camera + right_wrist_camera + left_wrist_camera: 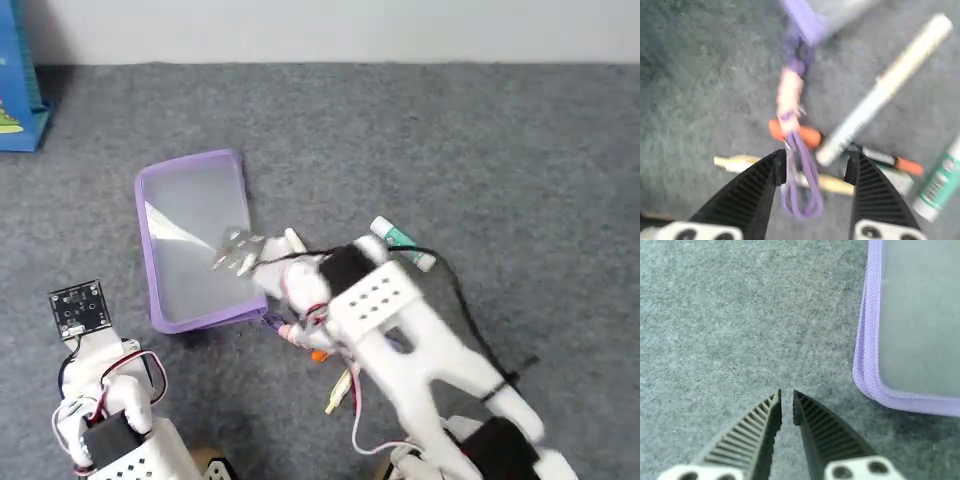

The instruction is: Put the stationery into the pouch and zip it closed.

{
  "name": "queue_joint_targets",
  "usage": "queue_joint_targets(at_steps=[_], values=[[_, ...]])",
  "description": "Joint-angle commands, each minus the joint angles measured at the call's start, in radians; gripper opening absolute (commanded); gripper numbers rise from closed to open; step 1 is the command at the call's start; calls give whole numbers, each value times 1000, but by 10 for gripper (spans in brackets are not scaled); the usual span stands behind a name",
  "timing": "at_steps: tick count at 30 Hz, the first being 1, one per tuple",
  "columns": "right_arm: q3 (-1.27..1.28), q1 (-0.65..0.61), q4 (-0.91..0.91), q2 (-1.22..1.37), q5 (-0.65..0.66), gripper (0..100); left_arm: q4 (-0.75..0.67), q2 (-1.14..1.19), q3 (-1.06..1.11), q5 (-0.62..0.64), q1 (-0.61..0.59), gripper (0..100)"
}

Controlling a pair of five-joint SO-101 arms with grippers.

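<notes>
Pouch (195, 240) flat; R hand (815, 161) spread, purple zip loop (810, 175) btwn tips.

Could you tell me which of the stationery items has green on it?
The short tube, with a green label; the white pen, orange pen and cream pen show none.

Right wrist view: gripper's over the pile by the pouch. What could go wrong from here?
1. The open right gripper straddles the purple strap loop, with the orange pen and white marker just beyond; closing could catch the strap and drag the pouch.
2. The left gripper is over bare carpet beside the pouch, not holding it, so it may slide.
3. The marker overlaps the pen; lifting one could scatter the others.
</notes>
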Motion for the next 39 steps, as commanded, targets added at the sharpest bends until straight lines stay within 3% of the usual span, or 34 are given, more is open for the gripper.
queue_joint_targets(at_steps=[1,8,18,39], values=[[9,-28,-105,79,-38,212,-28,-11,-13,3,-5,48],[3,-44,-203,252,-38,212,-28,-11,-13,3,-5,48],[9,-76,-283,272,-38,163,-28,-11,-13,3,-5,48],[-58,-108,-239,404,-87,157,-28,-11,-13,3,-6,48]])
